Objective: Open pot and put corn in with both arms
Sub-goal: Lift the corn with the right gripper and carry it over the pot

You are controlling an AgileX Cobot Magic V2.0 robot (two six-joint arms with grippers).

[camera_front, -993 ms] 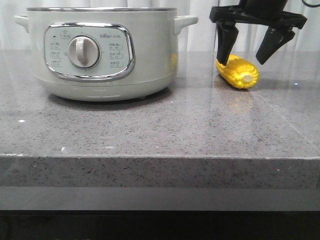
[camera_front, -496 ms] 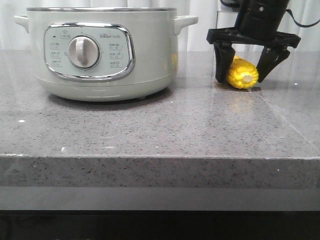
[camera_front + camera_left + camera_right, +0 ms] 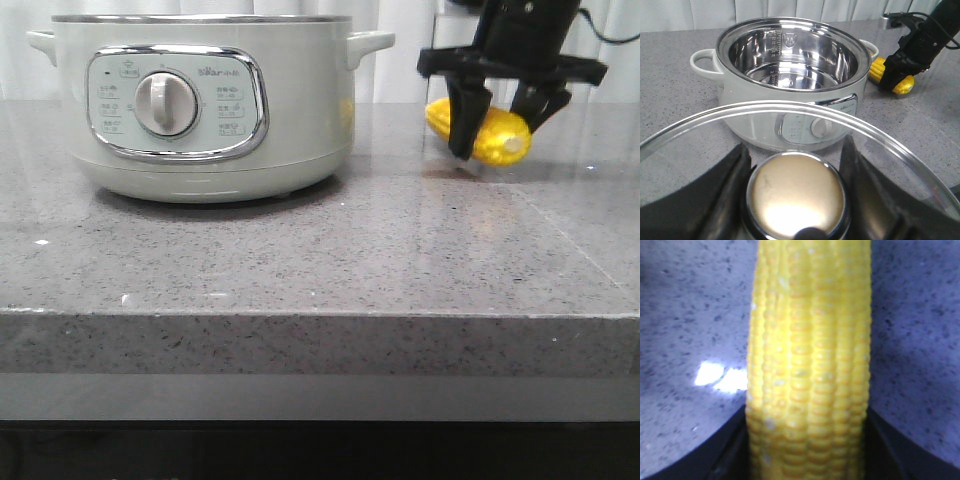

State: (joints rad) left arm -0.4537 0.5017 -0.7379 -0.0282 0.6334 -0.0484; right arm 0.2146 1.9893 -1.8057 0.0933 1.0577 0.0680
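On the speckled grey stone bench [image 3: 330, 260]:

Item 1, the pot [image 3: 205, 105]. Pale grey-green electric cooker, standing to the left of centre in the front view. Chrome-framed control panel [image 3: 178, 103] with a central silver dial [image 3: 165, 104] faces the camera; a side handle [image 3: 370, 42] projects toward the corn. The left wrist view shows it uncovered, the polished steel inner bowl [image 3: 790, 55] bare and reflective.

Item 2, the lid [image 3: 805, 145]. Clear glass with a metal rim, off the pot and carried by the left pincer [image 3: 795, 200], whose dark fingers [image 3: 722, 192] close on either side of the round metallic knob [image 3: 796, 195].

Item 3, the corn [image 3: 495, 135]. Short bright yellow cob, right of the pot and apart from it, pale stub end toward the camera. The right pincer [image 3: 505, 125] is clamped around it, black fingers [image 3: 467, 118] pressing both flanks; the cob appears raised just clear of the bench, with a faint shadow beneath. The right wrist view shows rows of kernels [image 3: 810, 365] filling the gap between the finger bases.

Backdrop: pale curtain [image 3: 400, 20].
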